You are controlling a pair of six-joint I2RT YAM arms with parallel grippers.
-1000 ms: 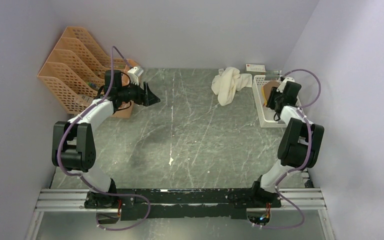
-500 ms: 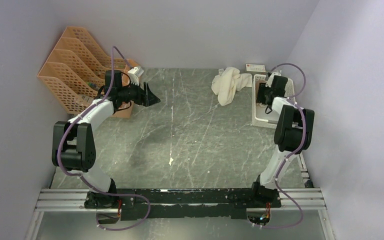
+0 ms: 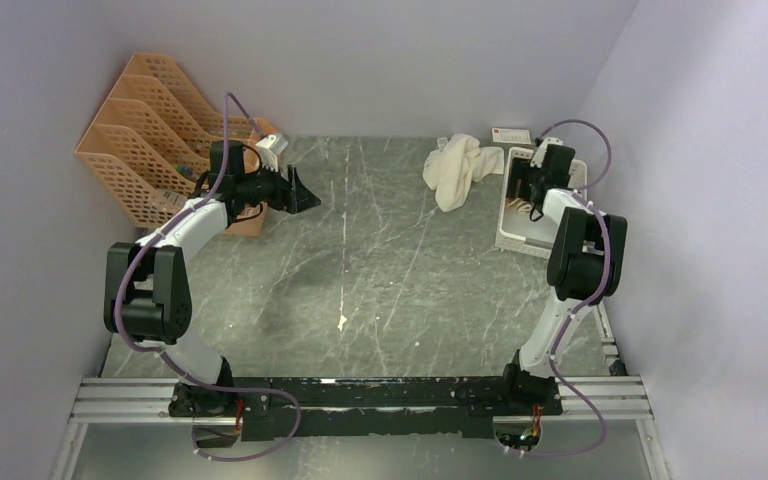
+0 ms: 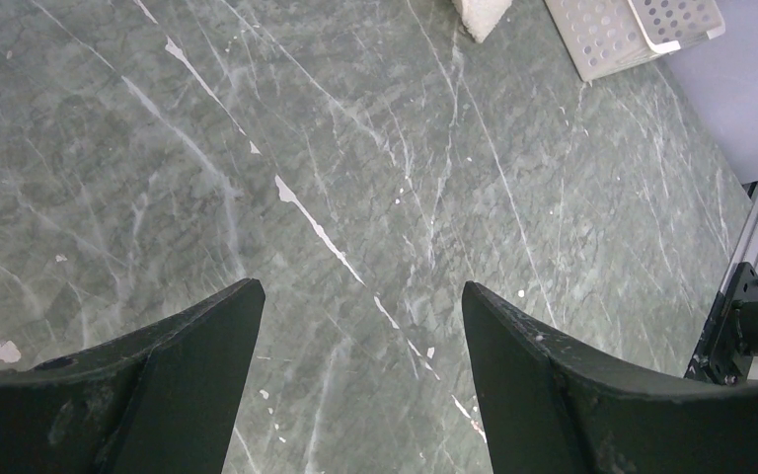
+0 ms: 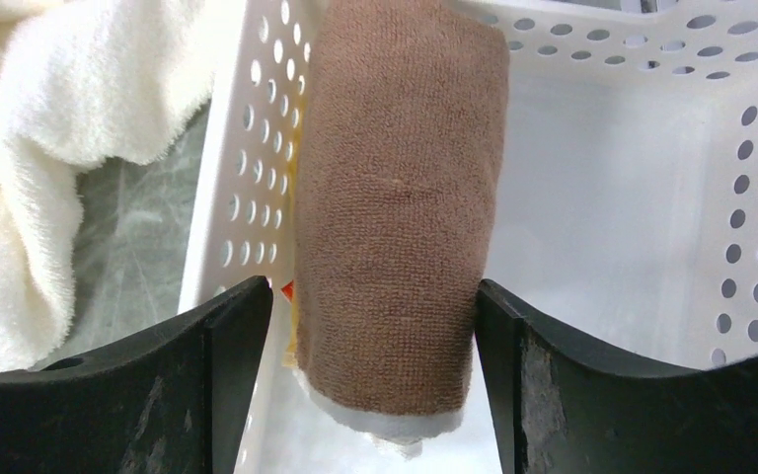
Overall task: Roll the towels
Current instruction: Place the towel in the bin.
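Observation:
A brown towel (image 5: 395, 197), rolled into a short fat cylinder with a white edge at its near end, lies inside the white perforated basket (image 5: 651, 197) against its left wall. My right gripper (image 5: 375, 296) is open and straddles the roll, with a gap at the left finger and the right finger close to the cloth. From above, the right gripper (image 3: 532, 190) hangs over the basket (image 3: 520, 238) and hides part of the roll. The cream-white towel (image 3: 457, 168) lies crumpled and unrolled left of the basket, and shows as well in the right wrist view (image 5: 30, 148). My left gripper (image 3: 305, 195) is open and empty above bare table (image 4: 360, 296).
Orange file racks (image 3: 140, 140) and a brown box (image 3: 252, 218) stand at the back left beside the left arm. A small white box (image 3: 511, 134) sits behind the basket. Walls close in on the left, back and right. The grey marbled table (image 3: 380, 260) lies between the arms.
My right gripper has moved back and left over the basket, and its jaws have opened off the brown roll. The basket has shifted slightly. The left arm has not moved.

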